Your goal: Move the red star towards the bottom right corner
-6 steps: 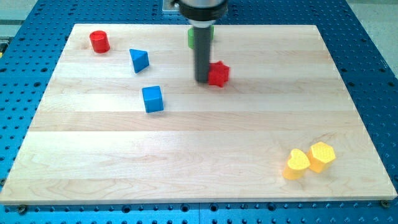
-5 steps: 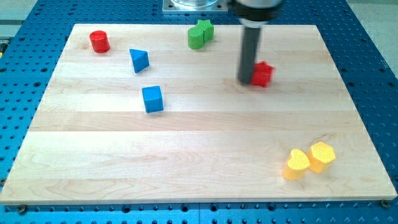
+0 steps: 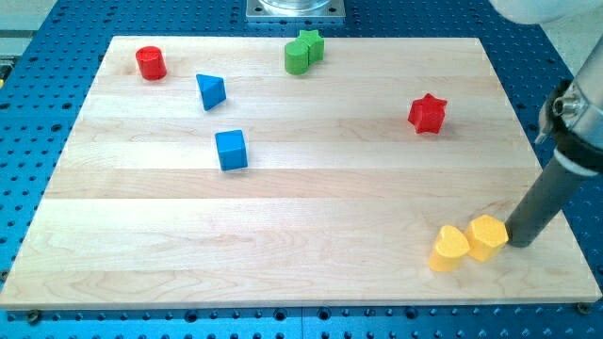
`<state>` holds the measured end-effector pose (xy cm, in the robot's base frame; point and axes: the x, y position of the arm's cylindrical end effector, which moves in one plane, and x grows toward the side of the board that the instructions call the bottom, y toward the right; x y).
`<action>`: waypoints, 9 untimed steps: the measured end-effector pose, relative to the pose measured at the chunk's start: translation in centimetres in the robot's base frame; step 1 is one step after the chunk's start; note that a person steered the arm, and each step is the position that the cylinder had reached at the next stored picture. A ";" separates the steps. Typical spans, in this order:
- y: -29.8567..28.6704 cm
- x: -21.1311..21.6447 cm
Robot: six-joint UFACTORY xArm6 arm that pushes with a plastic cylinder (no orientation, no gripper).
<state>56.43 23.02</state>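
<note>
The red star (image 3: 427,114) lies on the wooden board (image 3: 301,264) at the right, in its upper half. My tip (image 3: 520,243) is far below and to the right of it, near the board's right edge. It stands just right of the yellow hexagon block (image 3: 487,236), touching or nearly touching it. The star lies free, well apart from the rod.
A second yellow block (image 3: 450,249) sits against the hexagon's left side. Two green blocks (image 3: 302,51) lie at the top middle, a red cylinder (image 3: 150,62) at the top left, a blue triangle (image 3: 210,90) and a blue cube (image 3: 231,150) left of centre.
The star slid to the right across the board with the rod behind it. The rod then left it and moved down right to the yellow blocks.
</note>
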 end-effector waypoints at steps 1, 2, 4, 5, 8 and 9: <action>-0.4 0.3; -0.8 0.3; -2.5 1.2; -0.8 2.7; -4.5 -4.2; 0.3 3.7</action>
<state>60.11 23.31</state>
